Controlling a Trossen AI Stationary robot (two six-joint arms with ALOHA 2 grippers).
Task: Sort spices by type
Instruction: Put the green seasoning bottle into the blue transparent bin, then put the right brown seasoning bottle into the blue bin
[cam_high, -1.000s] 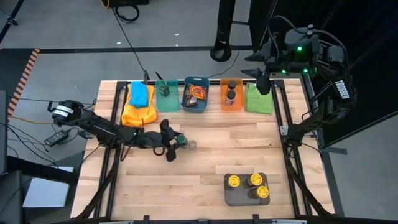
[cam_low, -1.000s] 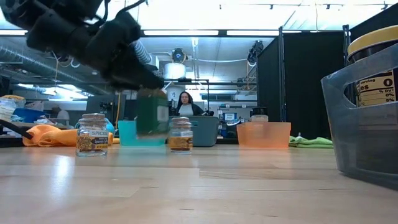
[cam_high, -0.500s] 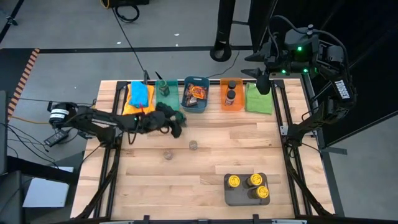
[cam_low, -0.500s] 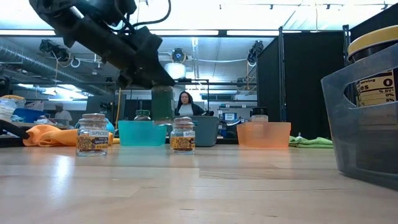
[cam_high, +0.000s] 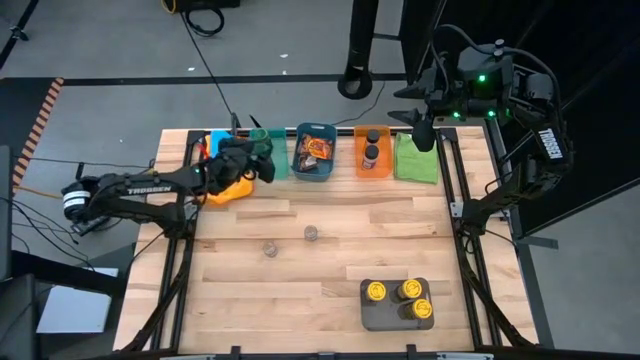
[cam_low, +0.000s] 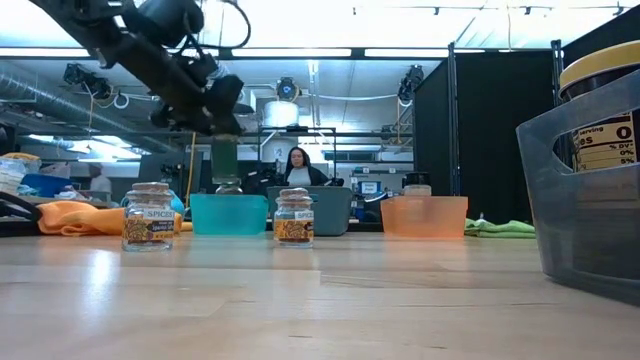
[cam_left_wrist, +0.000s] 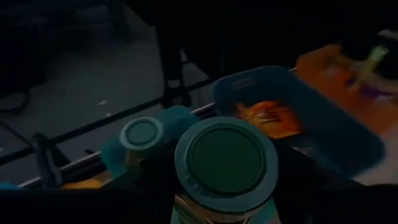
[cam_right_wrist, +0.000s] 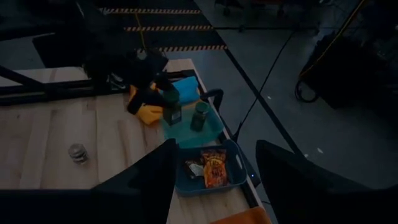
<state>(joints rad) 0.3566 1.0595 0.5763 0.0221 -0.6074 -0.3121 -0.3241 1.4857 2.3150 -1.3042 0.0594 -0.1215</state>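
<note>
My left gripper (cam_high: 262, 162) hangs over the teal bin (cam_low: 230, 214) at the table's far edge, shut on a glass spice jar with a green lid (cam_left_wrist: 225, 163). A second green-lidded jar (cam_left_wrist: 142, 134) stands inside that bin. Two grey-lidded jars (cam_high: 269, 248) (cam_high: 312, 233) stand on the bare wood at mid-table. Three yellow-lidded jars (cam_high: 398, 296) sit in the grey tray (cam_high: 372, 318) near the front right. My right gripper (cam_right_wrist: 214, 186) is raised above the far right corner, open, with nothing between its fingers. My left gripper pinches the jar's glass body (cam_right_wrist: 171, 113) between its two fingers, just under the lid. The fingers come from the table's left side, slanting slightly down. The jar (cam_low: 225, 160) hangs upright, lid up, clear of the bin.
Along the far edge stand a blue bin (cam_high: 315, 152) with orange foil packets, an orange bin (cam_high: 371, 152) with two dark-lidded jars, and a green cloth (cam_high: 417, 158). An orange cloth (cam_high: 222, 182) with a blue object lies at the far left.
My left gripper has carried the green-lidded jar from mid-table toward the far edge and upward, swinging round until it hangs over the teal bin. The jar stays upright in the hold. The right arm has kept still.
</note>
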